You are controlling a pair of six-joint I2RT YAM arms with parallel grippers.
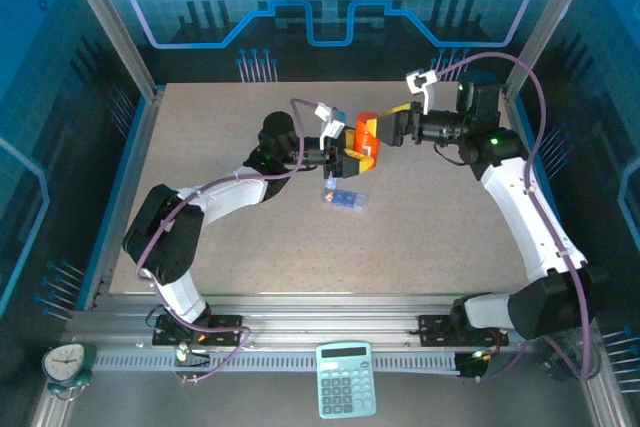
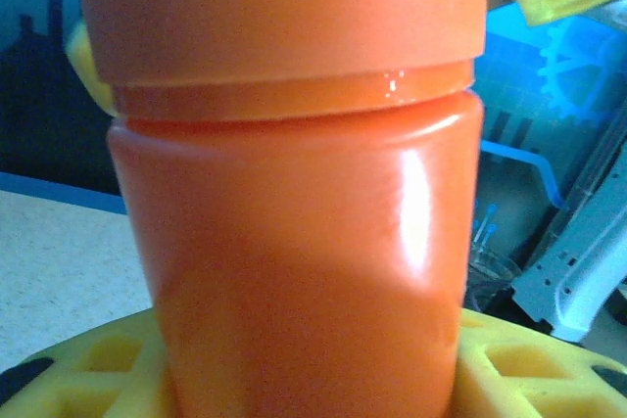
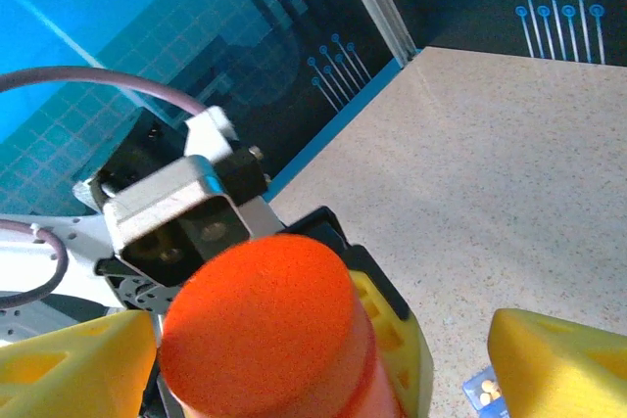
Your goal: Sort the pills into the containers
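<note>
Cap (image 3: 257, 320) sits inside my right pincer (image 3: 313, 354), jaws apart (no grip yet); left pincer (image 1: 356, 155) clamps bottle (image 2: 294, 242). I'd centre, then close squarely.

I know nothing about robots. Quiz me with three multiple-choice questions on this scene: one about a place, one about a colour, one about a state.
1. Where is the blue pill box? A) on the table, near the orange bottle B) on the calculator C) in a pincer
2. What colour is the bottle's cap? A) white B) orange C) green
3. How is the right pincer? A) shut on the cap B) open C) shut on the box
Answers: 1 A, it lies flat on the tabletop; 2 B, it matches the bottle; 3 B, its yellow fingers stand apart either side of the cap.
</note>
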